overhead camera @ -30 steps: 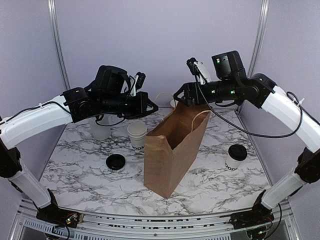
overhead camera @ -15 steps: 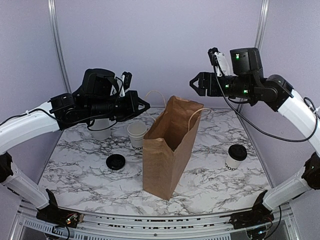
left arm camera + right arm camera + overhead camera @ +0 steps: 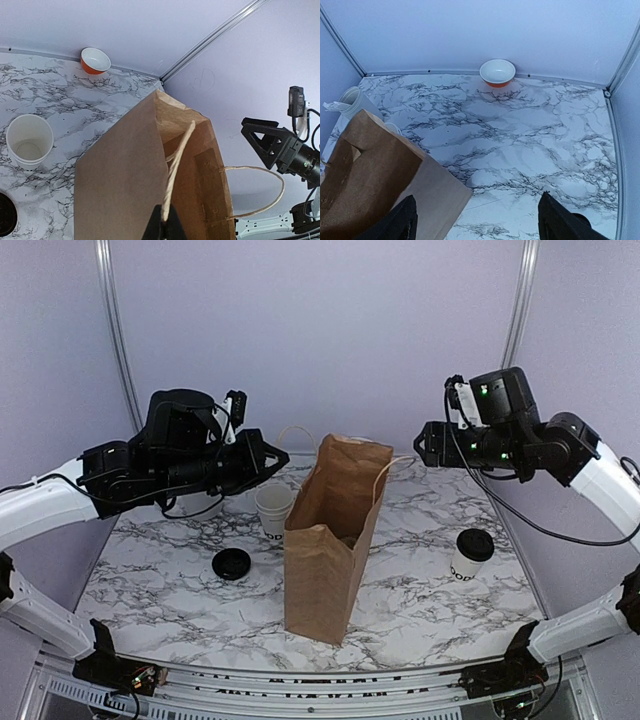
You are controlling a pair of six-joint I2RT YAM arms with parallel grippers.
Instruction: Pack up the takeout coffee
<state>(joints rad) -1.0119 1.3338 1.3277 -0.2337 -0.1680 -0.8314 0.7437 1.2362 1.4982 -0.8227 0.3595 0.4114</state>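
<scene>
Pinched the string handle (image 3: 180,160) of the bag (image 3: 325,550) in the left pincer (image 3: 162,220), pressed together above the bag's left side. Held the right pincer (image 3: 420,446) spread and empty, up right of the bag. Found the lidded cup (image 3: 468,562) upright on the table (image 3: 420,600), right of the bag, apart. Risked tipping the bag or tearing the handle with any sideways pull.

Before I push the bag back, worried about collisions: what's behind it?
An orange bowl, white inside, sits by the back wall behind the paper bag. The spot right at the bag's far base is covered.
</scene>
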